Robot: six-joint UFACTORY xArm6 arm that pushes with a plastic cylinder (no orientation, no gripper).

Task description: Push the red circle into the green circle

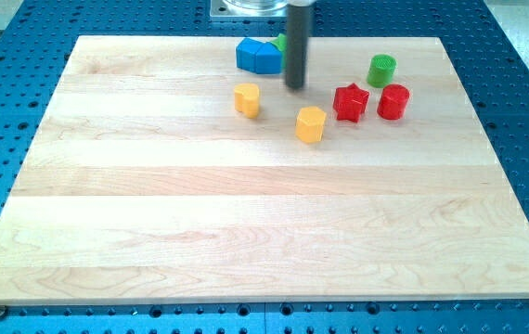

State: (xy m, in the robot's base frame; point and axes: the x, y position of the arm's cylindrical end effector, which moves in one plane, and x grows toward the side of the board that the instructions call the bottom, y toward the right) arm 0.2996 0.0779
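Note:
The red circle (393, 101) stands on the wooden board at the view's upper right. The green circle (381, 70) stands just above it and slightly left, a small gap between them. A red star (350, 102) sits right beside the red circle on its left. My tip (294, 86) rests on the board well left of these blocks, below the blue blocks and above the yellow hexagon. It touches no block.
Two blue blocks (258, 57) lie together at the top edge, with a green block (280, 43) partly hidden behind the rod. A yellow heart (247, 99) and a yellow hexagon (310, 124) stand below my tip. The board (246, 213) lies on a blue perforated table.

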